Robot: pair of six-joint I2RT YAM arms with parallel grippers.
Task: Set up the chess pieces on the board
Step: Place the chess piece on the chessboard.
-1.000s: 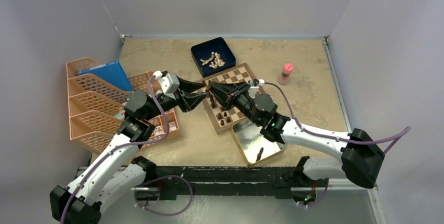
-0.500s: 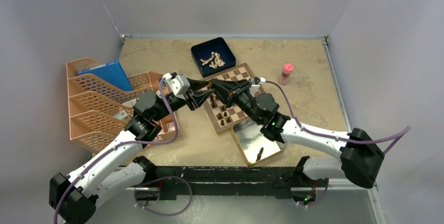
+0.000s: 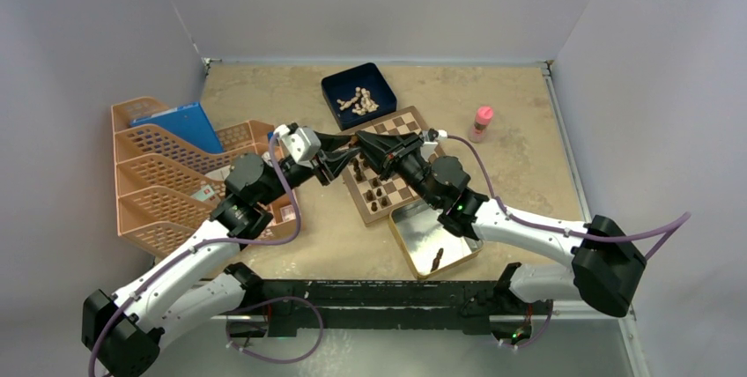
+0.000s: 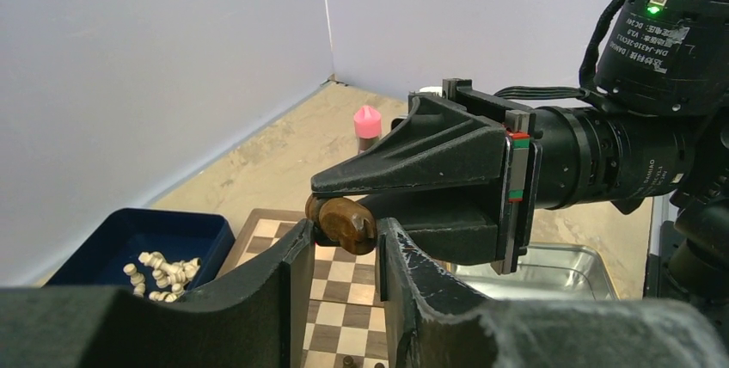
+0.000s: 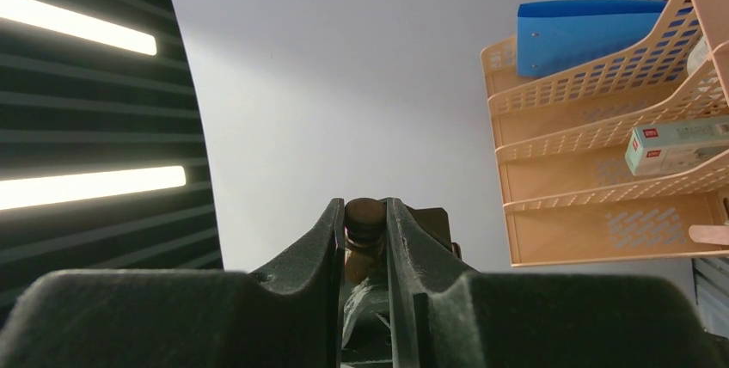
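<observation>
Right gripper [image 5: 364, 208] clamped on one dark chess piece [image 4: 342, 220], round head sticking out past the fingertips. Piece is held in the air over the left edge of the board [image 3: 407, 126], not on a square. Left gripper [image 3: 351, 166] meets it nose to nose. Its fingers [image 4: 292, 275] sit one on each side of the piece's head with only a narrow gap; cannot tell whether the pads touch it. Obstructions: the two gripper bodies together cover the board's left corner from above, and the right gripper's bulk blocks part of the left wrist view. Other dark pieces [image 3: 377, 190] stand on the board's near-left squares, directly below and beside the meeting point. Surroundings: dark blue box [image 3: 388, 86] just behind the board, holding a heap of pale cream chessmen [image 3: 357, 100]. Silver tin [image 3: 401, 238] touching the board's near corner under the right forearm, one dark piece [image 3: 437, 259] inside it. Pink-capped bottle [image 3: 482, 123] to the right of the board, apart from it. Orange stacked trays [image 3: 154, 185] on the far left with a blue folder [image 3: 181, 126], beside the left arm.
</observation>
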